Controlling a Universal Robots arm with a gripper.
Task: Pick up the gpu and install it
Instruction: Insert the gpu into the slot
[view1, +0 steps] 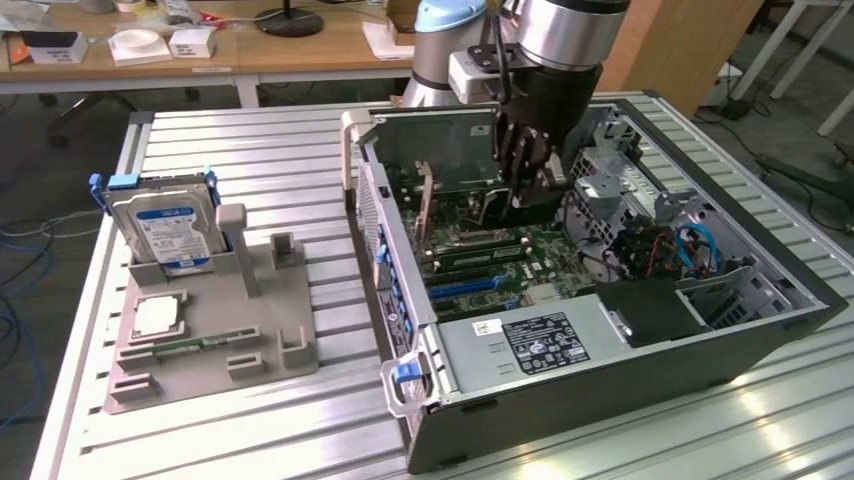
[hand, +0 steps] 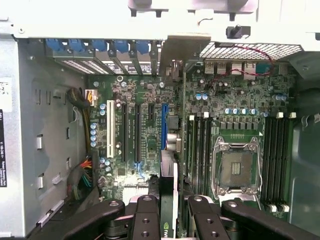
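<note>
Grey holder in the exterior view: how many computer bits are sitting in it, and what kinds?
Hard drive: 1
Processor chip: 1
Memory stick: 1
Total: 3

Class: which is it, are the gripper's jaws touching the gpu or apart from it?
Touching. The wrist view shows the gripper with jaws pressed on both sides of the gpu, held edge-on above the motherboard.

- A ribbed metal table (view1: 267, 140) bears the work.
- Behind it stands a wooden desk (view1: 267, 55) with small white boxes (view1: 140, 45).
- Grey floor (view1: 814, 130) lies at the exterior view's right.
</note>
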